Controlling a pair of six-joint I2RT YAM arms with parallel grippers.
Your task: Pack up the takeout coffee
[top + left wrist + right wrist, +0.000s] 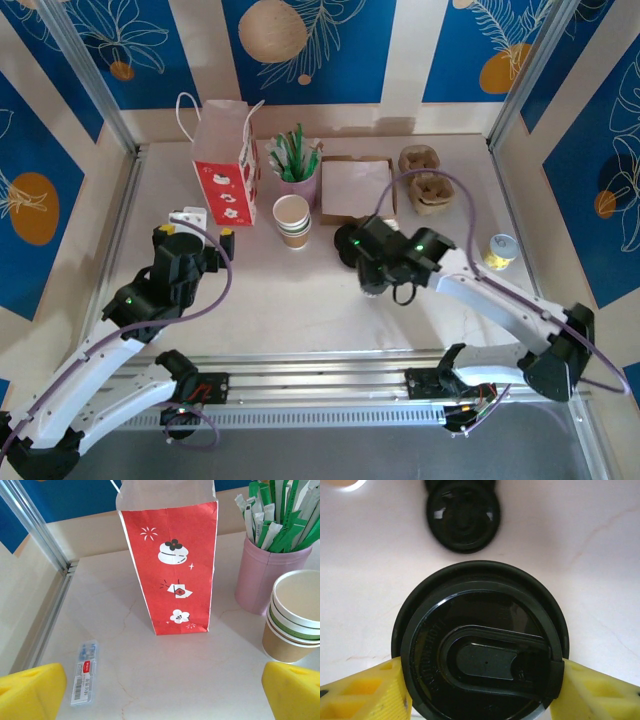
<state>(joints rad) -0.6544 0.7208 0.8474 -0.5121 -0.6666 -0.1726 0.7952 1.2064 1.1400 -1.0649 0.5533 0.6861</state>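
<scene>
- Red paper bag with white handles (172,565): upright on the white surface (150,680); interior hidden.
- Pink cup (265,580): holds green-and-white wrapped sticks.
- Stacked paper cups (295,615): beside the pink cup; top one empty.
- Left gripper (160,695): wide open, empty, facing the bag.
- Right gripper (480,695): clamped on a coffee cup with a black plastic lid (482,645).
- Second black lid (463,515): lies nearby.

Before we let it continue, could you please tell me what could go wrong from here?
1. The right gripper holds the lidded coffee cup by its sides; it may slip or tilt.
2. The stack of paper cups stands close to the pink cup of wrapped stirrers; moving the held cup could knock it.
3. The upright red paper bag looks light; the open left gripper could tip it.
</scene>
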